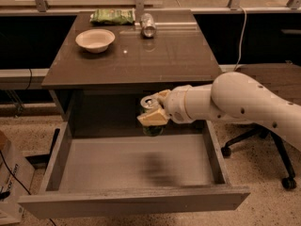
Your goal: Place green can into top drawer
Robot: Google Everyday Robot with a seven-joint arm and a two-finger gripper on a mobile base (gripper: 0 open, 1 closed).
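Over the back part of the pulled-out top drawer (136,202), just under the front edge of the table (141,60), the gripper (151,114) hangs in the air with its fingers clamped on the green can (152,129); the can sits upright in the grip, silver top poking out above the cream-coloured fingers and the green bottom sticking out below; it's clear of the drawer floor, not resting on anything. The white arm (235,100) comes in from the right side, reaching across the drawer's right wall. The drawer is wide open toward the camera; there's a blurry dark shadow on its floor roughly below the can. Up on the tabletop, a pale bowl (95,39) sits toward the back left; a flat green snack bag (113,16) lies at the back edge, with a plain silver can (148,25) just beside it on the right. An office chair (263,149) base shows on the floor to the right, partly behind the arm.
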